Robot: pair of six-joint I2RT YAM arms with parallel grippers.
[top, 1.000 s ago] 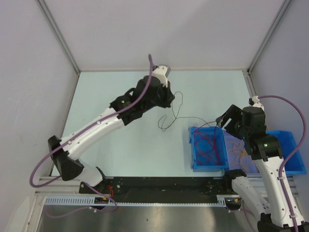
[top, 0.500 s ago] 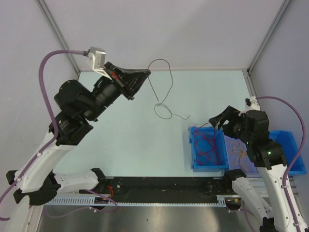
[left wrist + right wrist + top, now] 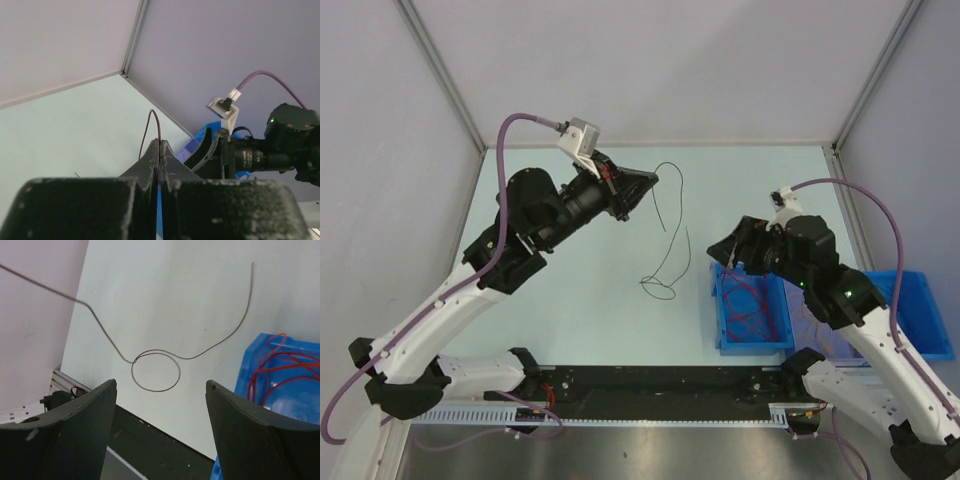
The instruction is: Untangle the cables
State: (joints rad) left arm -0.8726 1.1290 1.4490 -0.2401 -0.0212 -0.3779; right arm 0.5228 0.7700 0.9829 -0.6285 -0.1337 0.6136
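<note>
My left gripper is raised above the table's far middle and shut on one thin dark cable. The cable arcs up from the closed fingertips, hangs down and ends in a small loop on the table; the loop also shows in the right wrist view. My right gripper is open and empty, above the left edge of the blue bin that holds a bunch of red and purple cables, also seen in the right wrist view.
A second blue bin stands at the right edge, partly behind my right arm. Grey walls enclose the pale table on three sides. A black rail runs along the near edge.
My left arm has swung up and then partly back down, carrying the dark cable so its loop now rests on the table. My right gripper has moved left over the bin's left edge.
</note>
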